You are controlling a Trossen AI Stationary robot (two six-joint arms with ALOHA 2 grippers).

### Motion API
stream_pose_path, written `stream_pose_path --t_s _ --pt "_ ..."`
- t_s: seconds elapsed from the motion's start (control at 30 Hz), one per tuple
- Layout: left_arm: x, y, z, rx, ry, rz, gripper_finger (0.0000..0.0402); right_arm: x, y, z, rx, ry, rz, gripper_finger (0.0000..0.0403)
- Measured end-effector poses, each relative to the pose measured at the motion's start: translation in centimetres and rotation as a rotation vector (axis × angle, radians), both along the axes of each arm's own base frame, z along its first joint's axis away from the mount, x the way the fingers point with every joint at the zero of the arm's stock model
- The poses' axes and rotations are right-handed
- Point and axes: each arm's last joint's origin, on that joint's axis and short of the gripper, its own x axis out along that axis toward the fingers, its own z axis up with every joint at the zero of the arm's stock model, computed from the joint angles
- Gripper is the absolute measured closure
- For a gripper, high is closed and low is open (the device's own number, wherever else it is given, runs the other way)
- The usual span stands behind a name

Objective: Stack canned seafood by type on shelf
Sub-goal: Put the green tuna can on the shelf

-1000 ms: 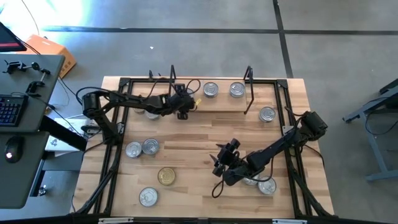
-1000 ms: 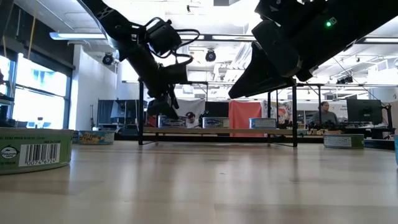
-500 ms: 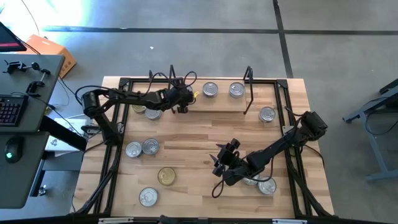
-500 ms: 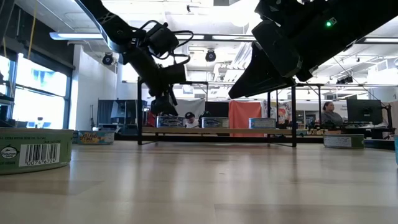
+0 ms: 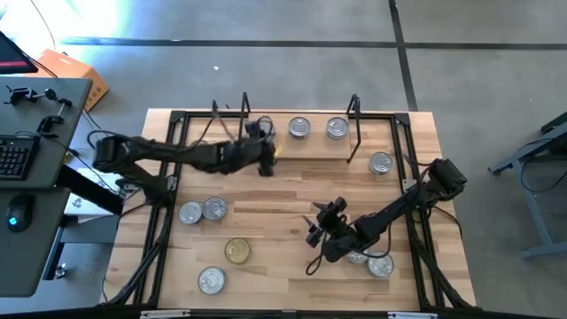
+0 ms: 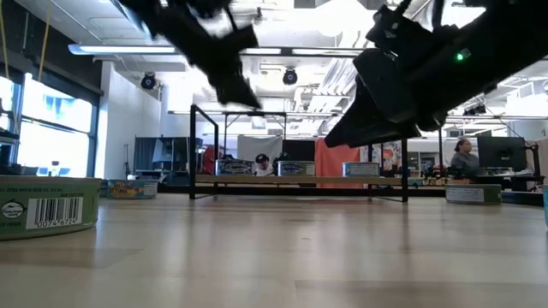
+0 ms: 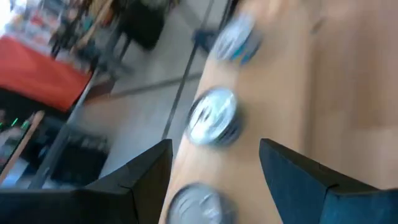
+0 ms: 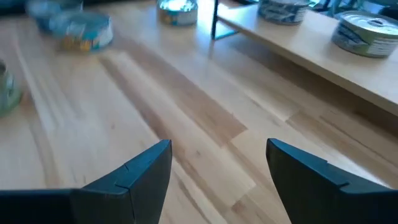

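Light-wood boards make up the low shelf (image 5: 310, 146) with thin black wire end frames, which is seen at the far side of the wooden tabletop (image 5: 283, 199). The left gripper (image 5: 265, 166) is held above the table just in front of the shelf's left part, its two dark fingers (image 7: 140, 177) spread wide with nothing between them. Ahead of those fingers in the left wrist view, three flat round silver-lidded tins (image 7: 212, 116) are seen in a row on pale wood. Two silver-lidded tins (image 5: 300, 128) are set on the shelf board to the right of this gripper, and a third silver tin (image 5: 381, 162) lies on the table just beyond the shelf's right end frame.

The right gripper (image 5: 319, 221) is held over the middle of the table, well apart from the shelf, its jaws likewise spread wide and empty. Two silver tins (image 5: 380, 264) lie just behind it, near its arm, one partly hidden. To its left, well apart, a pair of silver tins (image 5: 203, 210) lie side by side, a gold-lidded round tin (image 5: 236, 251) lies nearer the front, and one more silver tin (image 5: 211, 280) is found at the front edge.
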Motion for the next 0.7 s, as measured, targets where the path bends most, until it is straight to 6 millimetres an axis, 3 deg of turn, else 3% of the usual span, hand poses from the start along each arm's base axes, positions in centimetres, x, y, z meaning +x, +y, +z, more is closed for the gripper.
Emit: stream_pose_path --t_s 0.17,0.37,0.53,0.7 --pt "-2.2 -5.9 2.2 -0.082 -0.085 -0.148 0.017 -0.1 1.0 0.3 -0.002 -0.092 0.04 0.0149" --pt "-5.8 -11.6 1.2 -0.227 -0.107 -0.294 0.017 -0.4 3.9 1.9 -0.083 -0.059 0.18 0.0149" --pt "-7.8 -14.4 -1.6 -0.29 -0.087 -0.352 0.017 -1.5 5.9 4.2 -0.168 -0.021 0.257 0.0149" --pt "-8.6 -15.6 -3.0 -0.307 -0.151 -0.347 0.017 -3.8 5.7 8.9 -0.109 -0.017 0.224 0.0149"
